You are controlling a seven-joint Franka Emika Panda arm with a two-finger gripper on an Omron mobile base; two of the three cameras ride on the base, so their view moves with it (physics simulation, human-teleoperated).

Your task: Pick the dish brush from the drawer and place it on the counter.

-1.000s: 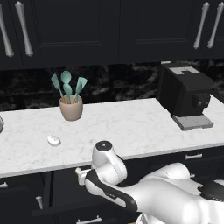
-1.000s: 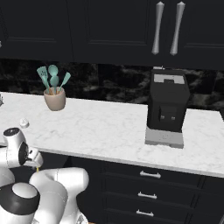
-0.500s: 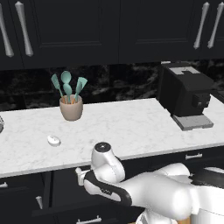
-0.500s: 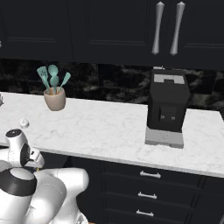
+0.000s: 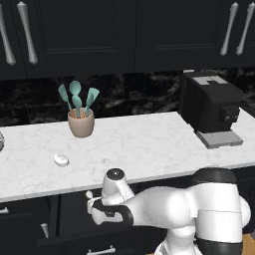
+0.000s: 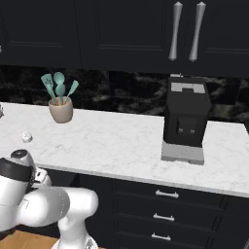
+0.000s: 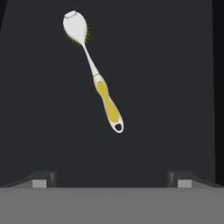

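Note:
In the hand view the dish brush (image 7: 97,74) lies flat on the dark floor of the open drawer (image 7: 170,87). Its round whitish head points to the upper left and its yellow handle to the lower right. My gripper (image 7: 112,180) hangs above it, open, with nothing between the fingertips (image 7: 43,179). The brush's handle end lies a little beyond the gap and apart from both tips. The white marble counter (image 5: 144,144) (image 6: 112,146) runs above the drawer. My arm reaches low under its front edge at the left.
On the counter stand a beige holder with teal spatulas (image 5: 80,122) (image 6: 61,109), a small white lump (image 5: 61,160) (image 6: 26,137) and a black coffee machine (image 5: 211,112) (image 6: 186,116). Shut drawers with silver handles (image 6: 165,194) sit under the counter on the right.
The arm's elbow and upper links have swung in towards the middle of the left base view. The wrist stays low below the counter edge and the jaws stay open.

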